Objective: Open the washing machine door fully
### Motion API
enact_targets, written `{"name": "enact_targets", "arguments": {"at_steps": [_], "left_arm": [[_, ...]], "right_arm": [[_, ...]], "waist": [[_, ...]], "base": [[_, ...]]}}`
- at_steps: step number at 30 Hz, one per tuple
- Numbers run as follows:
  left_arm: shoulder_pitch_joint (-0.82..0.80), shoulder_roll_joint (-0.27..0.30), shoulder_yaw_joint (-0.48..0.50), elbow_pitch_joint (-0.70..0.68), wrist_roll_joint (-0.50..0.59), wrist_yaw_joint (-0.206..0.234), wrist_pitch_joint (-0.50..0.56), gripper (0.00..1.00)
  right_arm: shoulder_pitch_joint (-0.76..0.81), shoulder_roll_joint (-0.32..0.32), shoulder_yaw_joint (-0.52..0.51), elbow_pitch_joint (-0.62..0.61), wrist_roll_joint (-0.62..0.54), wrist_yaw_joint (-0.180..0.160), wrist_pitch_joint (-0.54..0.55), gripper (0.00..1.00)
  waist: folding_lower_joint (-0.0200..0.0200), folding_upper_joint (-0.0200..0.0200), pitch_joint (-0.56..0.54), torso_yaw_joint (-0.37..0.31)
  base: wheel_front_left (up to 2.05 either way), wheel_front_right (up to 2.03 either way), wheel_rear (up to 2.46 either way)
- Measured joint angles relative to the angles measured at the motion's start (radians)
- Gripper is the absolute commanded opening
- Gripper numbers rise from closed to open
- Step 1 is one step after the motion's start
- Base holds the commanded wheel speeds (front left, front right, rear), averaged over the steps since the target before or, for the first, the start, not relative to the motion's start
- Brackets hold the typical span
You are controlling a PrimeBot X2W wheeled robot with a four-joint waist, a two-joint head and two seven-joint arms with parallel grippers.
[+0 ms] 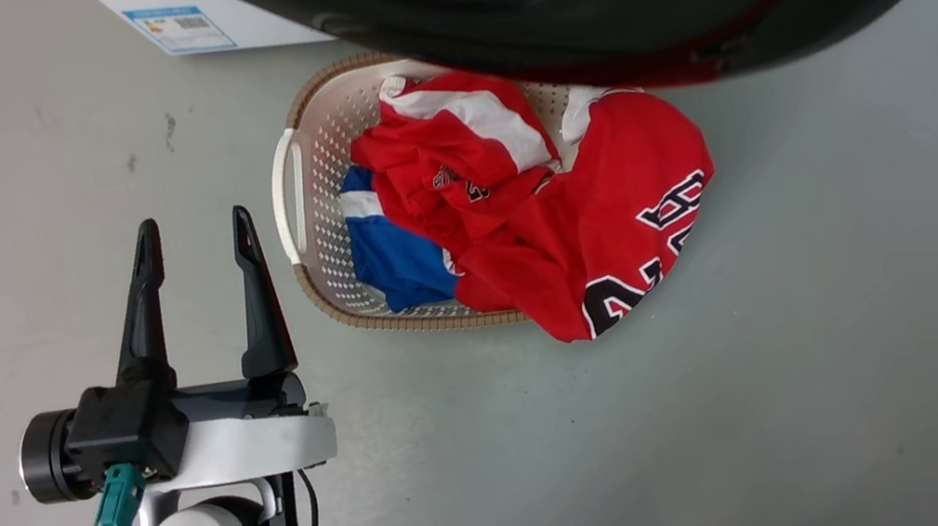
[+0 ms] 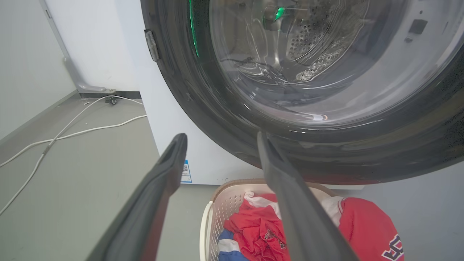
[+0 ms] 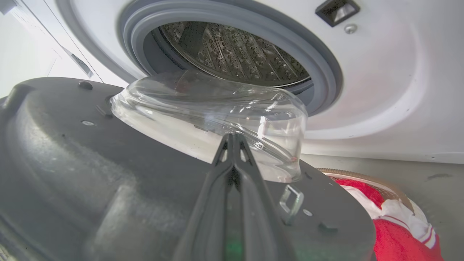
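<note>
Washing machine door point(image 1: 625, 3): stands ajar, clear of the drum opening. In the head view its black rim arcs across the top of the frame from centre to right, overhanging the far edge of the laundry basket point(image 1: 294, 197). In the right wrist view the door point(image 3: 90, 163) lies across the lower left, with its inner face and glass bowl turned toward the grey-ringed drum opening of the washing machine point(image 3: 380, 90) at upper centre.

Left claw point(image 1: 193, 222): lower left of the head view, fingers pointing up-frame, spread apart and holding nothing. In its wrist view the claw point(image 2: 221, 136) faces the door's point(image 2: 217, 119) outer lower rim.

Right claw point(image 3: 232, 139): fingers pressed together over the door's inner face with nothing seen between them. Contact with the door cannot be determined.

Markings: a blue-bordered label point(image 1: 179, 26) with a QR code sits on the machine's white front, its text too small to read. The red jersey point(image 1: 605, 232) carries large black-and-white characters, only partly visible.
</note>
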Motion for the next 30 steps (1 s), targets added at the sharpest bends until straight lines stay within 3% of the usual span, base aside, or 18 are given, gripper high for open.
{"name": "enact_targets", "arguments": {"at_steps": [17, 30], "left_arm": [[0.066, 0.000, 0.018, 0.010, 0.009, -0.002, 0.000, 1.00], [0.123, 0.000, 0.006, 0.021, 0.021, -0.005, 0.000, 1.00]], "right_arm": [[0.289, 0.012, 0.026, -0.189, 0.053, 0.000, 0.016, 0.00], [0.515, 0.112, 0.109, -0.283, 0.080, 0.000, -0.001, 0.00]], "waist": [[-0.0001, 0.0000, -0.108, -0.017], [-0.0001, 0.0000, -0.229, -0.014]], "base": [[0.00, 0.00, 0.00], [0.00, 0.00, 0.00]]}}
